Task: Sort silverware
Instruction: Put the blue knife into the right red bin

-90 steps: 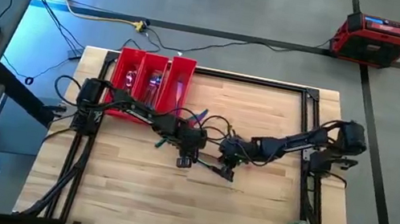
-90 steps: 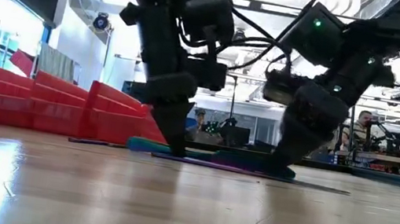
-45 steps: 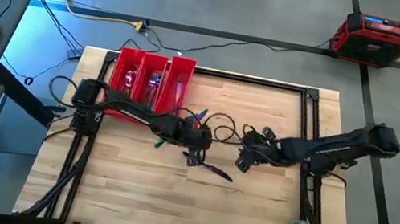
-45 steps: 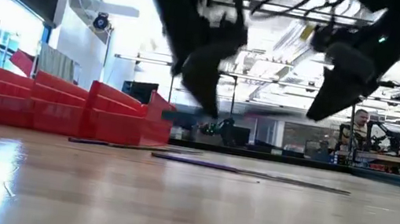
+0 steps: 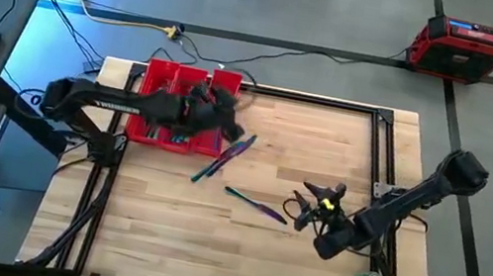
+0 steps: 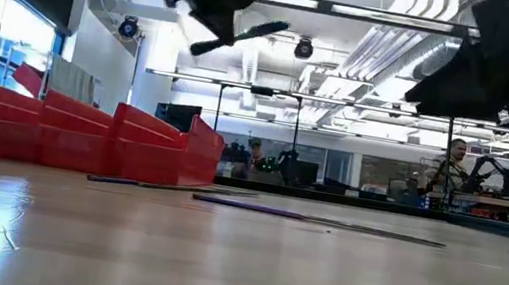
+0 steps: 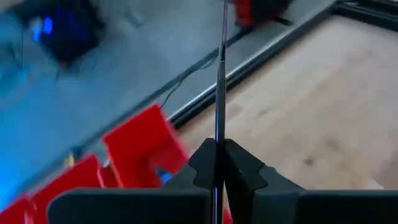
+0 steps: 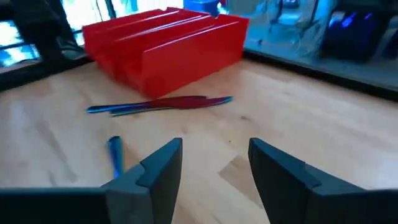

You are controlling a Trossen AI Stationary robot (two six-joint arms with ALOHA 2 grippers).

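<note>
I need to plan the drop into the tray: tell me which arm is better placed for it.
Left. Its gripper is shut on a slim iridescent utensil above the red three-compartment tray; the right gripper is open, empty, far off.

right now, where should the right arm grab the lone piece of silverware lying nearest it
Probably mid-handle, from straight above, jaws closing across its narrow width. The lone piece lies flat and slanted on the table, apart from the other two pieces, so there is no edge to get under. The right gripper is open beside it.
</note>
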